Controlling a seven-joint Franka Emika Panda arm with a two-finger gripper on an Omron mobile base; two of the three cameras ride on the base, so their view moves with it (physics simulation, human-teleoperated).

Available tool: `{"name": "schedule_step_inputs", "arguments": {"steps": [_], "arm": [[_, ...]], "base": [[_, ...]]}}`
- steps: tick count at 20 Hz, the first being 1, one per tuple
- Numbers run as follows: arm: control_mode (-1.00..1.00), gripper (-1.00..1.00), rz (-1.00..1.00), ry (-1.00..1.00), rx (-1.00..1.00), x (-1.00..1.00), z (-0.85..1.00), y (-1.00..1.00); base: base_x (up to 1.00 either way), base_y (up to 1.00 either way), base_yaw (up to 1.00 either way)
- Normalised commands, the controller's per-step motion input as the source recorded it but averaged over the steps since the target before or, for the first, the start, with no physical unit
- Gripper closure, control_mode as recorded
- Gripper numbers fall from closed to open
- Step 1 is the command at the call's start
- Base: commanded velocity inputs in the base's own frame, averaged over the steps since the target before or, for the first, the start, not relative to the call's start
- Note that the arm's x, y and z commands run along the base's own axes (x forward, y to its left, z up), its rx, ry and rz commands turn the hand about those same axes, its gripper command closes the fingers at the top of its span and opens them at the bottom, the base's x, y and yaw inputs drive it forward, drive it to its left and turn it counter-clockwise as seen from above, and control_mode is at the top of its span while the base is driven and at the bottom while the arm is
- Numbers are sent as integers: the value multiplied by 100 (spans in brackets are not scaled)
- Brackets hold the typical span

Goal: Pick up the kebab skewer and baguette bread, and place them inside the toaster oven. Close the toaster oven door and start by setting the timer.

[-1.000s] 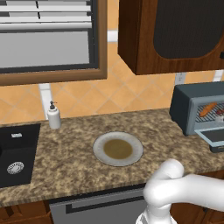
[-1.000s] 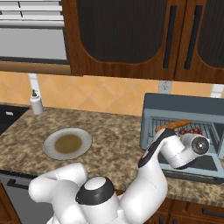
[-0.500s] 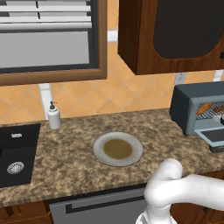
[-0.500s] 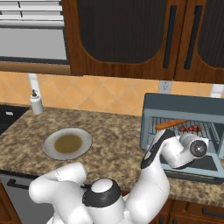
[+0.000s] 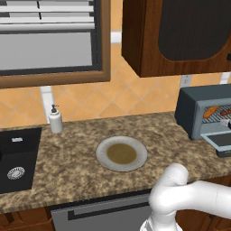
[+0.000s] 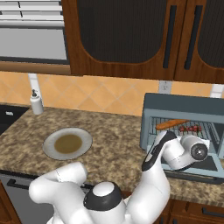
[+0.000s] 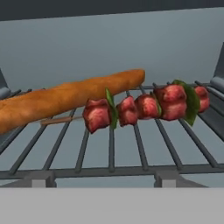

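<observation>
- Writing or brand marks cannot be read on any object; the toaster oven, the plate and the soap bottle carry no label that can be made out.
- Baguette bread lies on the wire rack inside the toaster oven, its long axis running across the oven opening, side to side. In the hand view it rises slightly from the left edge toward the right, with its tapered end near the middle.
- The kebab skewer lies on the same rack, just in front of the baguette bread and almost parallel to it. Its bare stick end points left and passes under the bread; the red meat chunks with green pieces sit toward the right.
- The toaster oven door is folded down and open, lying flat in front of the oven on the counter.
- The claw is just in front of the open oven, above the door. Whether its jaws are open or closed cannot be told from these views; nothing is seen held by it.
- The plate rests on the counter well apart from the oven, and the soap bottle stands by the sink.
</observation>
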Motion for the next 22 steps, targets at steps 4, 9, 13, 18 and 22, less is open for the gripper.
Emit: {"name": "schedule_step_inputs", "arguments": {"steps": [4,9,13,18,22], "arm": [[-100,-100,0,0,0,-67,2,-41],[-100,-100,0,0,0,-99,0,-34],[-100,-100,0,0,0,-100,0,0],[-100,-100,0,1,0,-98,0,0],[-100,-100,0,10,0,-59,-14,11]], "base": [[0,0,0],[0,0,0],[0,0,0],[0,0,0],[0,0,0]]}}
